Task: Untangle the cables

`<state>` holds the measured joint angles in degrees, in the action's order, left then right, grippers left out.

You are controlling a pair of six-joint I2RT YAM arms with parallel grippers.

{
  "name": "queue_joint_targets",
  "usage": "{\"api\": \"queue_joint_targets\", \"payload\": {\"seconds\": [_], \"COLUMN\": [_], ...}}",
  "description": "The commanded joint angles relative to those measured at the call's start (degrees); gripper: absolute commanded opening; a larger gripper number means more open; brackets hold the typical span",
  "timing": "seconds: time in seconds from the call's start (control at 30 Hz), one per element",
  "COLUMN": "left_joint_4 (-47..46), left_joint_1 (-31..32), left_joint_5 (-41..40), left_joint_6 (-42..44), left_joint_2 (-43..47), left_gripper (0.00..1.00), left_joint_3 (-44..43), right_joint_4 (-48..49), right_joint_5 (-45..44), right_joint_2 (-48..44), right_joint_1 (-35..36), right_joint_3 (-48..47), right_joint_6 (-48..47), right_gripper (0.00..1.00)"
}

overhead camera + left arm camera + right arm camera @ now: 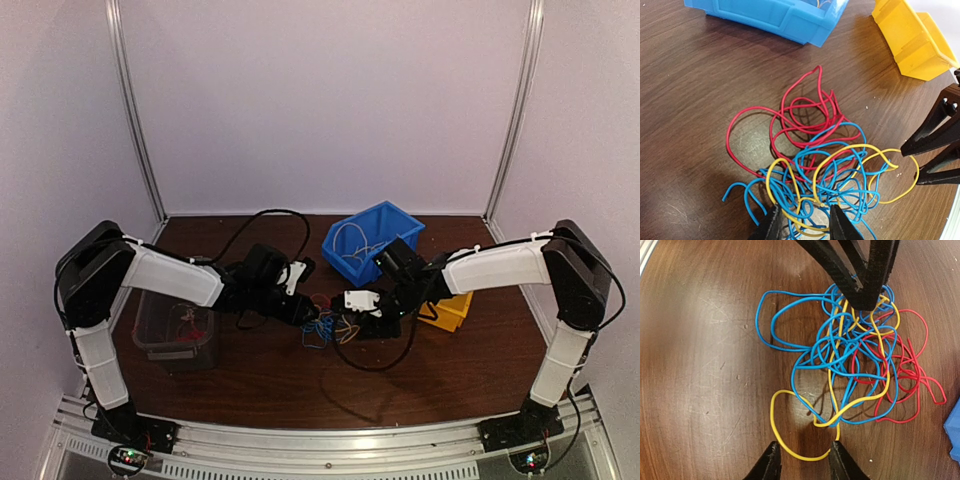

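1. The left claw [805,220] is standing partly open, its fingers straddling blue and yellow strands at the near edge of the cables [822,155].
2. The right claw [802,457] is gaping too, clenching nothing, with a yellow loop [772,415] lying between its fingers.
3. The tangle is lying on the table [690,125] between both claws, its red strands reaching beyond the left claw toward the blue bin [790,20].

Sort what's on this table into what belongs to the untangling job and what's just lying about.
Belongs: the tangled cables, red, blue and yellow; left gripper; right gripper.
Lying about: blue bin; yellow bin; clear box.
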<state>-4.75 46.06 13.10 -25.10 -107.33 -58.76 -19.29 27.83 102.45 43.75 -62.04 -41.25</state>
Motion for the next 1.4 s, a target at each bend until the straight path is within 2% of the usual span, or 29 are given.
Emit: {"api": "queue_joint_targets", "payload": {"seconds": [0.0,0.33,0.4,0.53,0.67,0.8,0.87,1.07,1.13,1.23,1.37], "left_joint_4": [-2.1,-2.3,-2.2,-1.6,1.2,4.0,4.5,7.6,5.5,-2.5,-10.5], "left_joint_1": [-0.1,-0.1,-0.1,-0.1,-0.1,-0.1,-0.1,-0.1,0.0,0.5,1.2], "left_joint_5": [0.0,0.0,-0.1,-0.3,-0.6,-2.9,-4.7,-8.2,-7.8,-8.5,-8.4], "left_joint_6": [0.1,0.1,0.1,0.4,1.5,4.0,5.3,7.7,8.2,9.0,11.1], "left_joint_2": [-0.3,-0.3,-0.3,-0.2,0.6,5.5,8.6,16.9,20.2,26.2,32.1], "left_gripper": [0.34,0.33,0.33,0.34,0.33,0.35,0.4,0.41,0.44,0.47,0.51], "left_joint_3": [-1.5,-1.4,-1.4,-1.9,-3.4,-3.5,-3.4,-2.2,0.1,5.8,13.1], "right_joint_4": [4.0,5.4,5.4,4.2,2.3,-0.7,-2.5,-10.0,-10.8,-11.0,-9.4], "right_joint_5": [-3.5,-3.2,-2.9,-1.3,0.0,0.7,1.1,2.8,3.0,3.6,4.4], "right_joint_2": [-1.1,-0.1,0.0,-0.2,-2.7,-7.3,-9.1,-9.2,-9.1,-8.9,-9.3], "right_joint_1": [0.4,0.5,0.6,0.6,0.6,0.0,-0.8,-2.8,-3.0,-3.0,-3.1], "right_joint_3": [1.4,1.0,0.5,-0.8,-2.5,-7.3,-12.5,-28.7,-32.2,-35.1,-33.5], "right_joint_6": [2.9,3.3,3.5,3.8,4.7,5.9,6.9,9.8,10.7,12.6,14.8], "right_gripper": [0.33,0.24,0.18,0.0,0.0,0.0,0.0,0.0,0.0,0.0,0.0]}}
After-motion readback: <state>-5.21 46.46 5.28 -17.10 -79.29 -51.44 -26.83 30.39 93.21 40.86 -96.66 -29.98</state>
